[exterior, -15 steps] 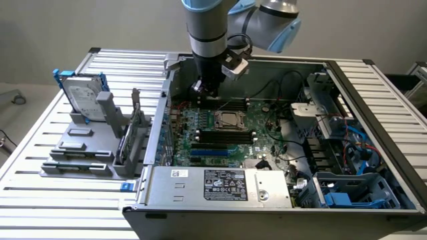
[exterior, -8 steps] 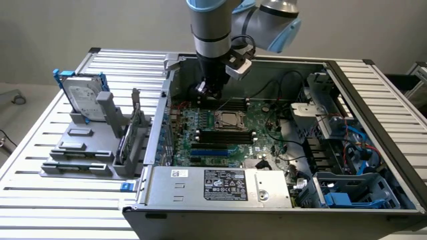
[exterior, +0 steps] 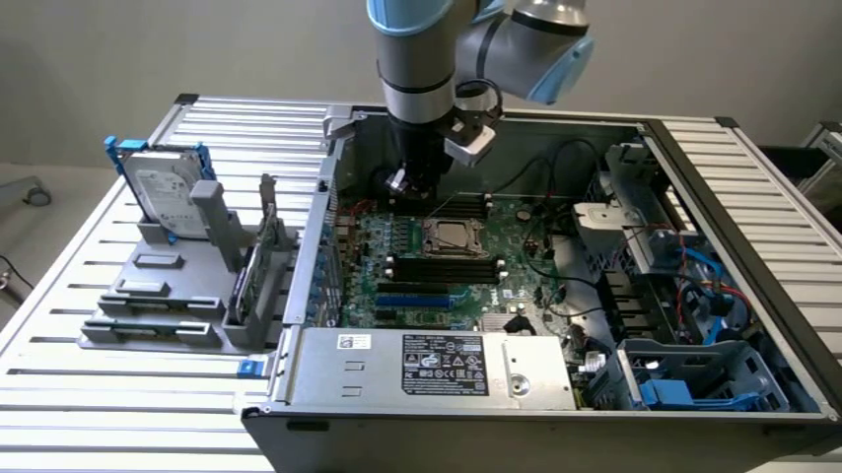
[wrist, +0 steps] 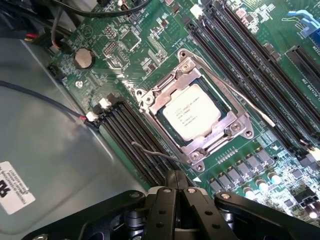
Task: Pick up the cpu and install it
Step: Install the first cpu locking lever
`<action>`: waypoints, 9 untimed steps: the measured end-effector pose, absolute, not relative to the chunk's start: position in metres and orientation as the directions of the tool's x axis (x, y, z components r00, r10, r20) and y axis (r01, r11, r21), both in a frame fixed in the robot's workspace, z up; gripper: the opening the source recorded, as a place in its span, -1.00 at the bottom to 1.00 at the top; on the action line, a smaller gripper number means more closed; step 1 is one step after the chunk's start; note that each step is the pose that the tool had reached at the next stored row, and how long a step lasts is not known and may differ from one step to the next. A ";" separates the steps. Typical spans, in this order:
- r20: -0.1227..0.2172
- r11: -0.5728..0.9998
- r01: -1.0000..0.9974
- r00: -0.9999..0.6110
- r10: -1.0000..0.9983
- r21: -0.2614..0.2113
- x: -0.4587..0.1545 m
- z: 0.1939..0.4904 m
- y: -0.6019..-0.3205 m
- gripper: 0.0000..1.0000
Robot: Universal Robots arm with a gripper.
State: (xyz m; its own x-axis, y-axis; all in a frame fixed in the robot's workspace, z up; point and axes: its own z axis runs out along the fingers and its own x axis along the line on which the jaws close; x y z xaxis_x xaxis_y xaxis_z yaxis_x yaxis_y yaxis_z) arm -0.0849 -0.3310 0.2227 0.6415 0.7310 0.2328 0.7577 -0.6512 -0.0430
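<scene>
**Desk:** Where is the cpu (exterior: 452, 235)?

**Operator:** I have it near the centre of the exterior view. It lies flat in the socket on the motherboard (exterior: 394, 251), inside the open case (exterior: 526, 439). On my wrist view the cpu (wrist: 192, 116) shows its pale printed top, and the metal socket frame (wrist: 159, 96) sits around all 4 edges.

**Desk:** And the gripper (exterior: 401, 185)?

**Operator:** It hangs from the 1 arm in the upper middle of the exterior view, over the board. It is up and toward the exterior view's left of the socket and not touching it. In the wrist view the gripper (wrist: 175, 174) has its 2 fingers (wrist: 170, 181) pressed together with nothing between them. The tips are over the dark memory slots (wrist: 132, 132) just beside the frame.

**Desk:** Anything else near it?

**Operator:** A hard drive (exterior: 169, 187) stands upright in a grey rack (exterior: 158, 315) on the slatted table (exterior: 79, 394), on the exterior view's left, well apart from the case.
</scene>
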 end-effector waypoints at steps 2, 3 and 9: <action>0.233 -0.651 0.758 0.641 0.731 -0.043 -0.085 0.219 -0.331 -0.79; 0.233 -0.651 0.758 0.642 0.731 -0.043 -0.085 0.217 -0.331 -0.79; 0.233 -0.651 0.758 0.642 0.731 -0.043 -0.085 0.206 -0.331 -0.79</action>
